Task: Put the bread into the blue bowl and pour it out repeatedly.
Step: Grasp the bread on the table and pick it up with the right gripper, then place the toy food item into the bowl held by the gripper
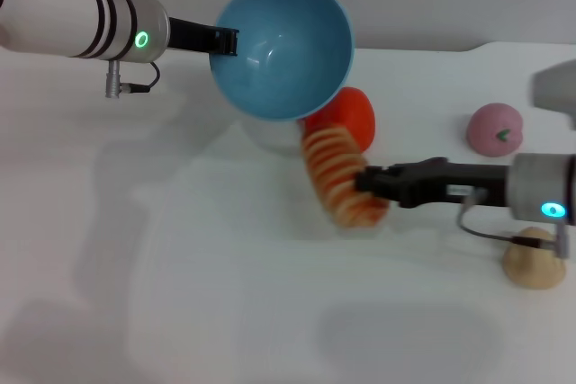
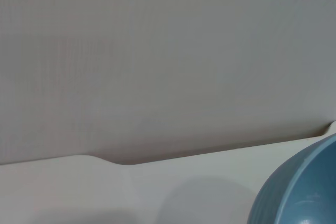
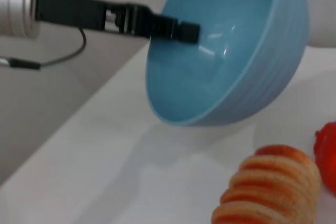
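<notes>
Orange-and-cream ridged toy bread (image 1: 340, 177), probably light and squashy, is being clamped near its lower end by the right gripper (image 1: 371, 183); the left gripper (image 1: 225, 40) pinches the tilted, smooth light-blue plastic bowl (image 1: 283, 47) at its rim.

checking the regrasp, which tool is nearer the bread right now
Right. The right tool is closing on the bread, at its near end. The left tool is off at the blue bowl, gripping its rim, with the bowl tipped above the bread.
</notes>
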